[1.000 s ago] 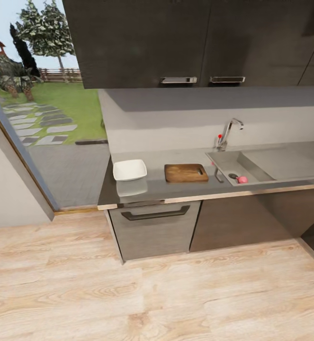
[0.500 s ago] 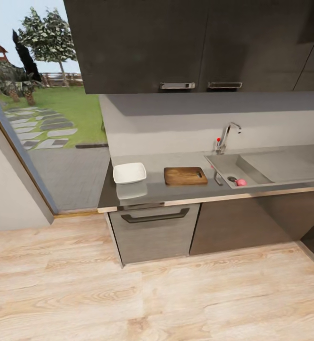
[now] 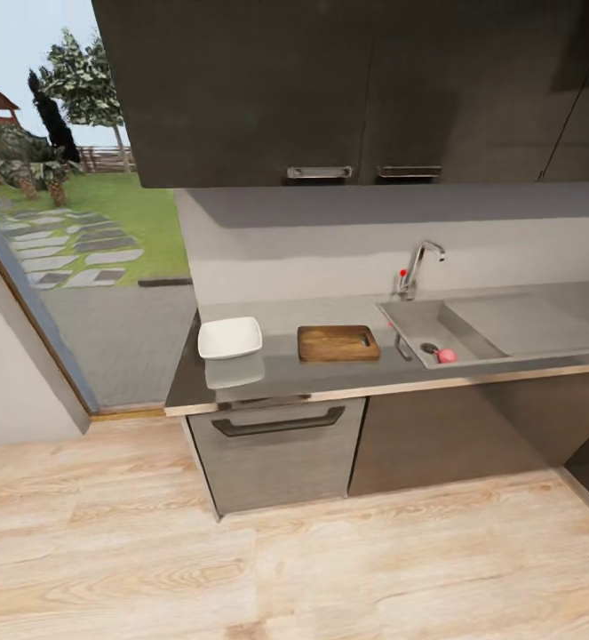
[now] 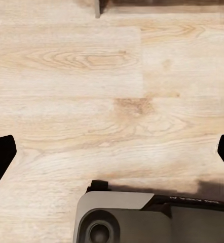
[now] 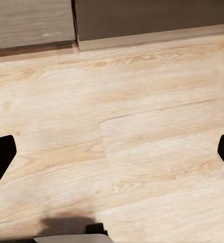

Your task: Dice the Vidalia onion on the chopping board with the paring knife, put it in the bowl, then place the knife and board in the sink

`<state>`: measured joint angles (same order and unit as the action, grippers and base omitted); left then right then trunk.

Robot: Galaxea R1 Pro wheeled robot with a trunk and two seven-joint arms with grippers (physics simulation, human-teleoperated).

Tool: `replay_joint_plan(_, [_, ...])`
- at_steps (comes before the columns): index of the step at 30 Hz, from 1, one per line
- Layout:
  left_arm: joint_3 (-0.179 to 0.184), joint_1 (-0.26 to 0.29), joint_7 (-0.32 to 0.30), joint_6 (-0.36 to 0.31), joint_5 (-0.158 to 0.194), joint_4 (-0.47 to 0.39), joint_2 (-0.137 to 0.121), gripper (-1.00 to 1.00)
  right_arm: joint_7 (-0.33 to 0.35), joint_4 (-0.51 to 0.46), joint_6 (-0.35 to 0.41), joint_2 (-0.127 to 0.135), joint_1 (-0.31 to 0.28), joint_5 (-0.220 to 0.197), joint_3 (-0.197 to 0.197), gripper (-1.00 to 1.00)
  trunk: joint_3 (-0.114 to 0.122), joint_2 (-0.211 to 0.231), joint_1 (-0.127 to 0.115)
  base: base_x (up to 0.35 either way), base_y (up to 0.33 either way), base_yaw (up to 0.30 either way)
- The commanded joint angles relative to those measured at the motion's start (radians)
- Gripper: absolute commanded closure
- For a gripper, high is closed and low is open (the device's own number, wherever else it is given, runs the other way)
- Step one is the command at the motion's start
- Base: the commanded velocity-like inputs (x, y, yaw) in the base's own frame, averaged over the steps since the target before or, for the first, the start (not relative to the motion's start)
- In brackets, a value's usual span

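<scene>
Onion (image 3: 447,356) sits unmoved in sink (image 3: 409,316); only the camera shifted; both grippers' jaws spread apart.

We faced dark wall cabinets (image 3: 330,89) above a pale backsplash (image 3: 330,258), pale wood floor (image 3: 285,560) below, a garden window (image 3: 63,178) at left.

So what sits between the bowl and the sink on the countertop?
In the head view, the chopping board lies flat between the bowl and the sink, apart from the bowl, with bare countertop around it.
</scene>
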<state>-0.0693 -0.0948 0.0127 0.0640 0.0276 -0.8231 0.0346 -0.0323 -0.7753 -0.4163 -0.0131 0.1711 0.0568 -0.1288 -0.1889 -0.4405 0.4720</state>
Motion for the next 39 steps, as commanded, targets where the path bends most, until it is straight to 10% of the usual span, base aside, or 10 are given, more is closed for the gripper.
replay_joint_plan(1, [-0.001,0.0,0.001,0.002,0.003,-0.001,0.001,-1.0,-0.004,-0.001,-0.001,-0.001,0.0,0.006,-0.002,-1.0,0.0,-0.001,0.001,0.216,-0.214,0.0])
replay_joint_plan(39, [-0.002,0.0,0.006,0.007,0.002,-0.002,0.001,-1.0,-0.004,-0.001,-0.001,-0.002,0.0,0.006,-0.002,-1.0,0.049,-0.001,0.001,0.088,-0.278,0.0])
